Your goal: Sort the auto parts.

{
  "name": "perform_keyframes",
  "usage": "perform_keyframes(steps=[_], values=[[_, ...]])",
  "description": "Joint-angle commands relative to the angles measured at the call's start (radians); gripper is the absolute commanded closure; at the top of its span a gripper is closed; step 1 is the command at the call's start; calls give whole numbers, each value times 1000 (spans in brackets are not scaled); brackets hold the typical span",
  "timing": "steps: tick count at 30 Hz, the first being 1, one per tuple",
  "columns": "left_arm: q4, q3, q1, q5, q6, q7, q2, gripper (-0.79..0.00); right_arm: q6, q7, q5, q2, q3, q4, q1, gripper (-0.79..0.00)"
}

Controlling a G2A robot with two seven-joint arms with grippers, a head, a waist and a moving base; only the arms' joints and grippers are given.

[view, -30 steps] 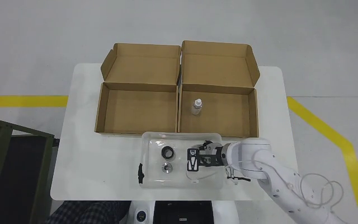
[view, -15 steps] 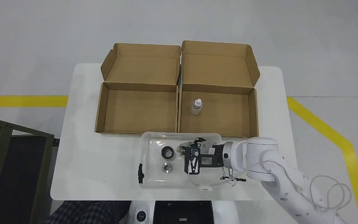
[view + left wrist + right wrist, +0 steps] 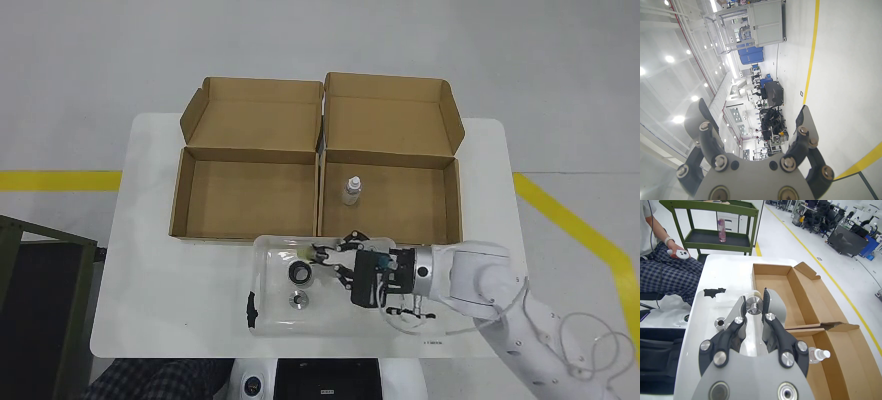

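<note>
A clear plastic tray (image 3: 262, 262) sits at the table's near edge. My right gripper (image 3: 318, 262) is held well above it, shut on a silver cylindrical metal part (image 3: 754, 308) with a small stud at its centre; in the top view that part (image 3: 300, 272) shows just off the fingertips. A second silver part with a dark hole (image 3: 720, 323) rests in the tray closer to the robot (image 3: 298, 298). My left gripper (image 3: 752, 106) is open with nothing between its fingers, pointing out into the room away from the table.
Two open cardboard boxes stand behind the tray: the left box (image 3: 245, 195) and the right box (image 3: 400, 200), which holds a small white spray bottle (image 3: 352, 188). A black tape scrap (image 3: 250, 308) sticks on the tray's left end. A green cart (image 3: 30, 300) stands left of the table.
My right gripper has risen higher above the tray, lifting the silver part that was already between its fingers.
</note>
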Motion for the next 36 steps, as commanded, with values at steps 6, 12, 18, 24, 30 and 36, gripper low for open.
perform_keyframes(steps=[6,12,18,24,30,36], values=[[0,0,0,0,0,0,0,-785,2,-74,0,3,44,-21,-15,0],[0,0,0,0,0,0,0,-785,6,-97,-2,6,78,-33,-33,0],[0,0,0,0,0,0,0,-785,-8,-100,-6,9,103,-37,-39,0],[0,0,0,0,0,0,0,-785,-26,-63,-16,13,120,-6,-41,0],[0,0,0,0,0,0,0,-785,-46,18,-15,23,175,37,-49,0],[0,0,0,0,0,0,0,-785,-68,130,-2,35,226,86,-49,0]])
